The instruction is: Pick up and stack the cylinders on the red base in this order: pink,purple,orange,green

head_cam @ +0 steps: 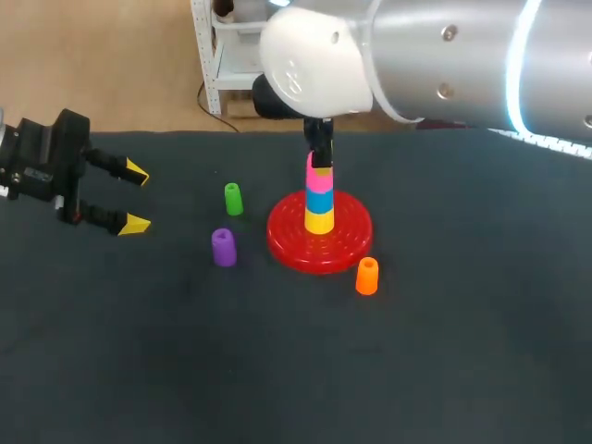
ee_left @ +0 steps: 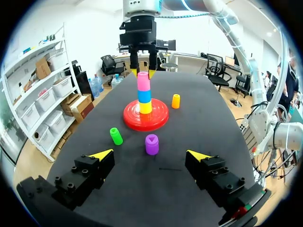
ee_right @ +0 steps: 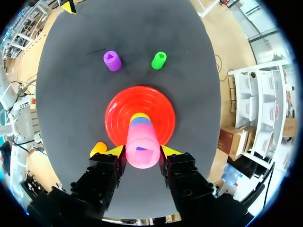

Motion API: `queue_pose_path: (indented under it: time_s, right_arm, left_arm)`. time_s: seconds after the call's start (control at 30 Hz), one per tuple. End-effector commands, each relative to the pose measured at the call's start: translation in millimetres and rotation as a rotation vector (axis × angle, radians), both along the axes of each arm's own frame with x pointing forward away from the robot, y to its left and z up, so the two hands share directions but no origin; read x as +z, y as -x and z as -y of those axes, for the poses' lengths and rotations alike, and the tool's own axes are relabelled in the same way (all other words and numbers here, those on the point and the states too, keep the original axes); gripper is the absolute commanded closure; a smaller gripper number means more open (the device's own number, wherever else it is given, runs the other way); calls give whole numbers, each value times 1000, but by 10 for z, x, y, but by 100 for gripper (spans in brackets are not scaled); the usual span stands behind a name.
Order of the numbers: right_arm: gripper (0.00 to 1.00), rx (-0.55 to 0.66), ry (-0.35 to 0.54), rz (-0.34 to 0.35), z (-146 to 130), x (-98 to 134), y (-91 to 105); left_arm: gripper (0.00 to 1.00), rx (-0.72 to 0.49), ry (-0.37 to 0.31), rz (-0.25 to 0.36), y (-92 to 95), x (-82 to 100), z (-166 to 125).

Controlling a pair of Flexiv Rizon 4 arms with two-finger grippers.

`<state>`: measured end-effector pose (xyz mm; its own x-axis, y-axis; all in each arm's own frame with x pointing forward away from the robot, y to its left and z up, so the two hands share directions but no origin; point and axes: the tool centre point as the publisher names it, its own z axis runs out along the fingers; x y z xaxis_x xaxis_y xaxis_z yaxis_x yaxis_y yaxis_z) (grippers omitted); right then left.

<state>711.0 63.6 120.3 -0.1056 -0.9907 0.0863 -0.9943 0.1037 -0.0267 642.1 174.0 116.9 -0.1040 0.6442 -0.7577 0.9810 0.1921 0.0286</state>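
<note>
1. Three loose cylinders stand on the dark table [head_cam: 462, 370], all apart from the red base [head_cam: 319, 250]: green cylinder [head_cam: 233, 199] and purple cylinder [head_cam: 223, 247] at its left, orange cylinder [head_cam: 367, 276] near right.
2. Pink cylinder [ee_right: 142, 142] is stacked on blue cylinder [head_cam: 319, 200] and yellow cylinder [head_cam: 319, 221] on the base, and is pinched by the right gripper [ee_right: 143, 151].
3. Left gripper [head_cam: 137, 198] is held spread at the table's left.
4. Both fingers against the pink sides are shown in both wrist views; in the head view they are mostly hidden by the right arm [head_cam: 416, 55].

Head high behind; left wrist distant; right wrist over red base [ee_right: 118, 109]
</note>
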Motion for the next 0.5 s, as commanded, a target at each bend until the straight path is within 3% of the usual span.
queue_pose_path:
  time_s: [0.03, 0.13, 0.17, 0.2, 0.23, 0.5]
  right_arm:
    - [100, -12, -1, -16, 62, -277, 47]
    - [100, -27, -29, -13, 101, -287, 98]
    - [89, -43, -49, -17, 105, -264, 108]
    - [63, -43, -57, 8, 112, -241, 117]
    - [0, -48, -65, 12, 115, -223, 124]
    - [0, -2, -131, 111, 11, 97, 266]
  left_arm:
    - [0, -3, 3, 1, -6, -6, -10]
    - [0, -3, 3, 1, -6, -6, -10]
    - [0, -3, 3, 1, -6, -6, -10]
    - [0, -3, 3, 1, -6, -6, -10]
    - [0, -3, 3, 1, -6, -6, -10]
    - [0, -3, 3, 1, -6, -6, -10]
